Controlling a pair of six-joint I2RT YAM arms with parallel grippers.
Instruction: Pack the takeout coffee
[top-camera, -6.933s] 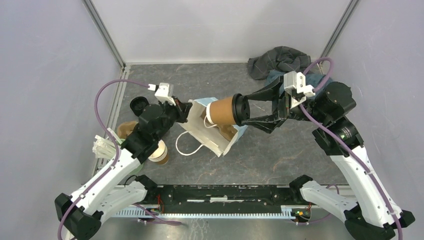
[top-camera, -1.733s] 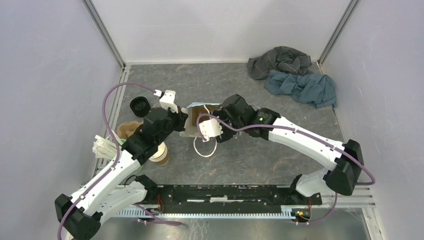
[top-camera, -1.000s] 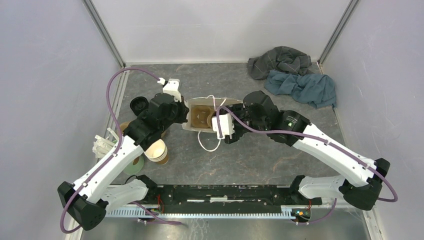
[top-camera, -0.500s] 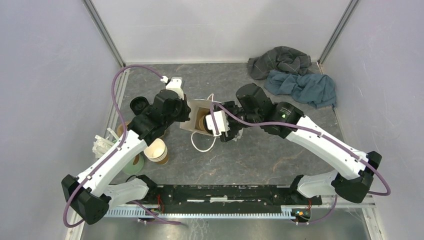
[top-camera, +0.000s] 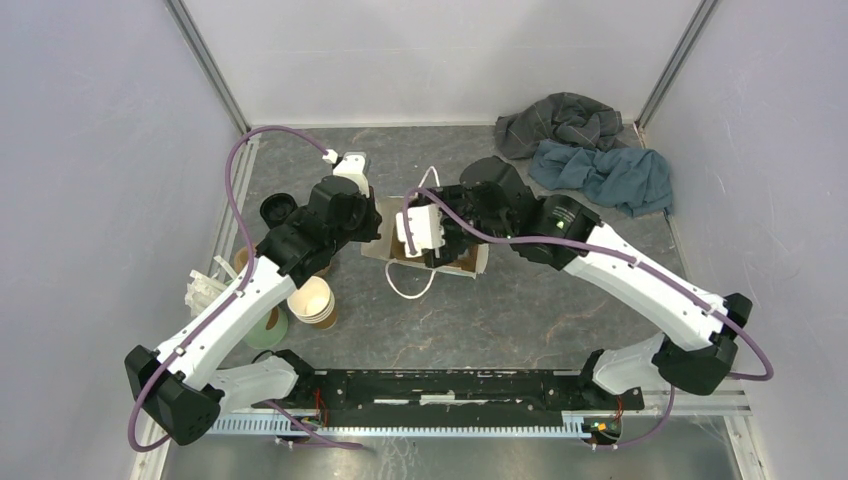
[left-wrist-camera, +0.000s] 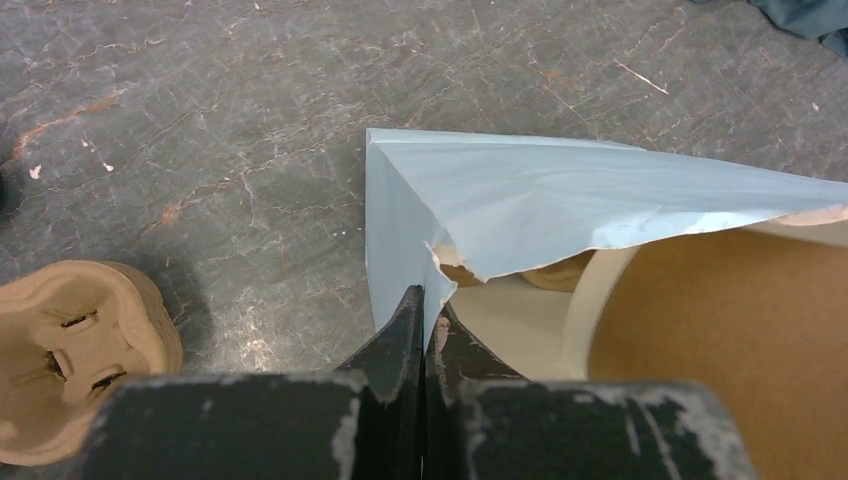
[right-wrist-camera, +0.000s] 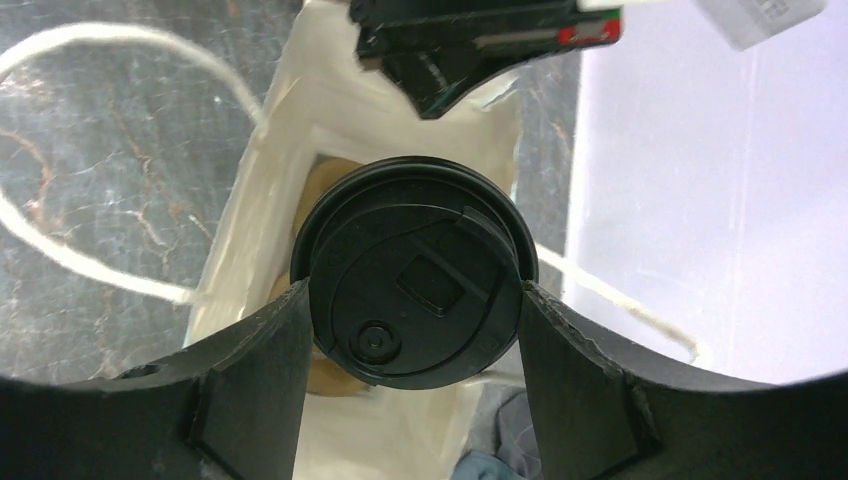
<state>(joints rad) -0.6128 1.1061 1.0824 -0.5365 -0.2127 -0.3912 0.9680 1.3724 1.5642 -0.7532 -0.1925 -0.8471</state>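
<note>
The takeout coffee (right-wrist-camera: 410, 285), a brown cup with a round black lid, hangs lid-up in the mouth of a pale blue paper bag (right-wrist-camera: 280, 210) with a cream inside. My right gripper (right-wrist-camera: 410, 300) is shut on it, one finger (right-wrist-camera: 265, 385) on each side of the lid. From above, the right wrist (top-camera: 425, 228) covers the cup and most of the bag (top-camera: 465, 262). My left gripper (left-wrist-camera: 425, 300) is shut on the bag's torn blue rim (left-wrist-camera: 400, 230) at its left side. The cup's brown wall (left-wrist-camera: 720, 350) shows inside the bag.
A stack of lidless brown cups (top-camera: 312, 300), a pale green cup (top-camera: 268, 328), white sticks (top-camera: 205, 290), a loose black lid (top-camera: 277, 210) and a pulp carrier (left-wrist-camera: 70, 350) lie left of the bag. Two cloths (top-camera: 585, 150) are bunched at the back right. A white rope handle (top-camera: 405, 290) trails in front.
My right gripper has lowered the coffee from over the bag into its mouth. The left gripper has kept its hold on the rim and moved slightly down.
</note>
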